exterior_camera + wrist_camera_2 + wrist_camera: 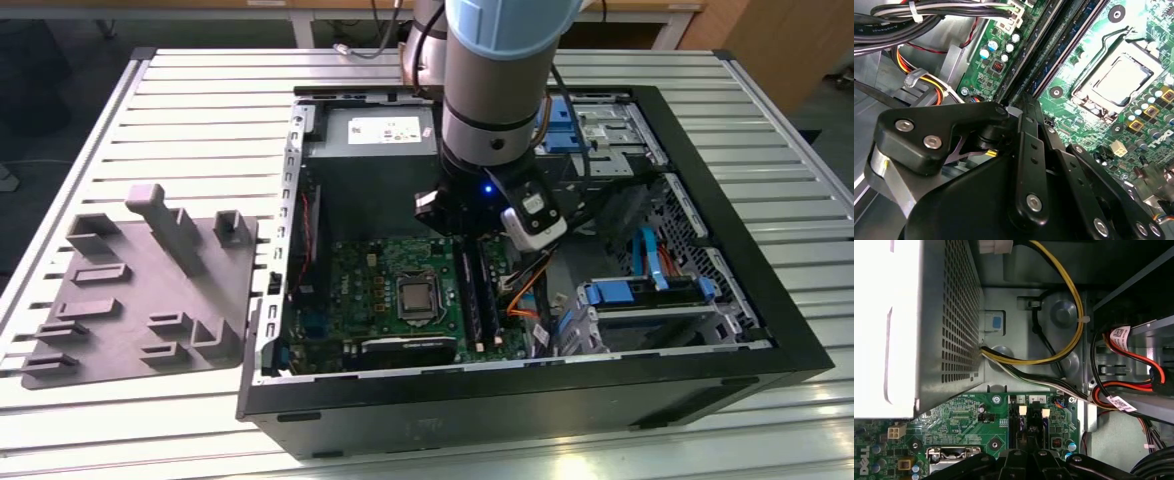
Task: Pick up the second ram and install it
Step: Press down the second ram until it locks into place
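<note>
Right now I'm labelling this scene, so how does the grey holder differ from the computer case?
The grey holder is low and moulded with upright posts; the computer case is a tall black box, open on top, holding a green motherboard. The arm reaches into the case, not over the holder. Both sit on the slatted table.

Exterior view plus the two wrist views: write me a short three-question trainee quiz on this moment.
1. True or false: the arm reaches down into the open computer case.
2. Which side of the case does the grey moulded tray lie on in the exterior view: A) left, B) right?
3. Fill in: in the second wrist view, the hand is over the long memory slots beside the CPU ____.

Key: 1 true; 2 A; 3 socket.
</note>
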Robot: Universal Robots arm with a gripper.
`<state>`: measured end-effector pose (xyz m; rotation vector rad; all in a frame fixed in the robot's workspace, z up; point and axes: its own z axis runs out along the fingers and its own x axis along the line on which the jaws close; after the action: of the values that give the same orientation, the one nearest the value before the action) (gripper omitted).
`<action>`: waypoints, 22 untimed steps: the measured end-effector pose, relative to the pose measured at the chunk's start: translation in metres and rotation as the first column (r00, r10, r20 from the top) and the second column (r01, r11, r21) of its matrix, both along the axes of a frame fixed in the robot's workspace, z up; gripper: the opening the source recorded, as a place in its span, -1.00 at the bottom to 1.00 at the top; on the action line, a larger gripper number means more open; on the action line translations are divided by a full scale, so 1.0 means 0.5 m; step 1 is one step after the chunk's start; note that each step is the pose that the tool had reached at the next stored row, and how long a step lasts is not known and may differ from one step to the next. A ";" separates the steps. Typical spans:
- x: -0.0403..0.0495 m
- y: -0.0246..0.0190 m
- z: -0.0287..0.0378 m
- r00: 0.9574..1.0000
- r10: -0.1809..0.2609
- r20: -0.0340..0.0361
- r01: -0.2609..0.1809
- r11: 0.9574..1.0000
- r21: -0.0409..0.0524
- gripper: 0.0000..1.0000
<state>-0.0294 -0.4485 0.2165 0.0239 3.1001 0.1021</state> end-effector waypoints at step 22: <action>0.000 0.0000 0.033 1.000 0.000 0.000 0.000 1.000 0.000 -0.79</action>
<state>-0.0294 -0.4485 0.2332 0.0238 3.1000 0.1017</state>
